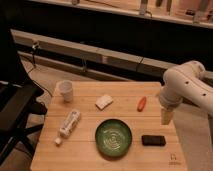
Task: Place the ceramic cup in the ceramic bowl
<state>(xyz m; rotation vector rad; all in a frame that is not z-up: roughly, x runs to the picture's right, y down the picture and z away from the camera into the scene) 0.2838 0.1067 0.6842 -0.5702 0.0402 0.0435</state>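
The ceramic cup is small, white and tapered, and stands upright near the far left corner of the wooden table. The ceramic bowl is round and green with a dark rim and a pale swirl inside; it sits near the front middle of the table. The bowl holds nothing. My gripper hangs from the white arm over the table's right edge, well to the right of the bowl and far from the cup. Nothing shows in the gripper.
A white bottle-like tube lies left of the bowl. A white sponge-like block lies at the back middle and a small red object at the back right. A black rectangular object lies right of the bowl. A dark chair stands at the left.
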